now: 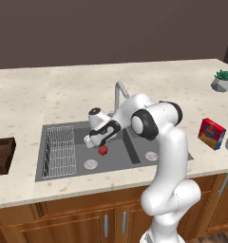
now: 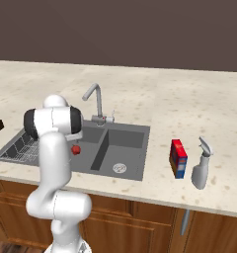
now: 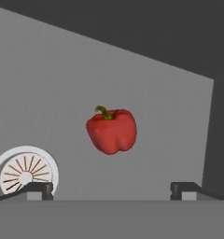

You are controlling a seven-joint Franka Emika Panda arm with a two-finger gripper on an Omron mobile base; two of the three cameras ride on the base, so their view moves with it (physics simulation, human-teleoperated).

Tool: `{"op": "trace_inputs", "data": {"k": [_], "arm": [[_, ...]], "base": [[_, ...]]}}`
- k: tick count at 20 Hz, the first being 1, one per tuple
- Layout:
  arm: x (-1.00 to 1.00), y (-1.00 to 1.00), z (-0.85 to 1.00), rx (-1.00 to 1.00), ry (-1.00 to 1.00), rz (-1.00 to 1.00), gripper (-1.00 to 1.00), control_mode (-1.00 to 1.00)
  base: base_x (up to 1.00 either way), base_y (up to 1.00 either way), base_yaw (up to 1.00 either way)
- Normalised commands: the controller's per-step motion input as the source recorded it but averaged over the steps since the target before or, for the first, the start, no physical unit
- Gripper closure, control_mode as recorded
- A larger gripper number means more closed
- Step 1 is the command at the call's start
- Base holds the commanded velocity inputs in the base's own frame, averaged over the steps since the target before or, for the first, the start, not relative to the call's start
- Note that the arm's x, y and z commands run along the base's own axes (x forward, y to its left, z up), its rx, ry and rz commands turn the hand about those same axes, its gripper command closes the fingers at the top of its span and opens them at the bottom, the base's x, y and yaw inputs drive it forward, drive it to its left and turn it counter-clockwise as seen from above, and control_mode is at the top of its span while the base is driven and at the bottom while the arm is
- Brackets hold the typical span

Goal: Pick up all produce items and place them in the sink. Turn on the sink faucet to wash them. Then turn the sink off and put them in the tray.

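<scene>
A red bell pepper (image 3: 112,130) lies on the floor of the sink (image 1: 135,154), at the centre of the hand view, near the round drain (image 3: 23,172) at lower left. The hand (image 1: 98,142) hangs just above it, released, its fingertips wide apart and empty. Judging by this, produce is in; the faucet (image 2: 95,101) looks dry, so washing and the wooden tray (image 1: 2,154), at the left edge on the desk (image 1: 63,90), remain.
</scene>
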Motion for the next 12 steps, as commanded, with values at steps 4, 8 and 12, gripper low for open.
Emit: {"op": "trace_inputs", "data": {"k": [4,8,12], "arm": [[0.31,0.0,-0.24,0.0,0.0,0.0,-1.0,-1.0],[0.25,0.0,-0.28,0.0,0.0,0.0,-1.0,-1.0],[0.27,0.0,-0.29,0.0,0.0,0.0,-1.0,-1.0]], "base": [[0.0,0.0,0.0],[0.0,0.0,0.0],[0.0,0.0,0.0]]}}
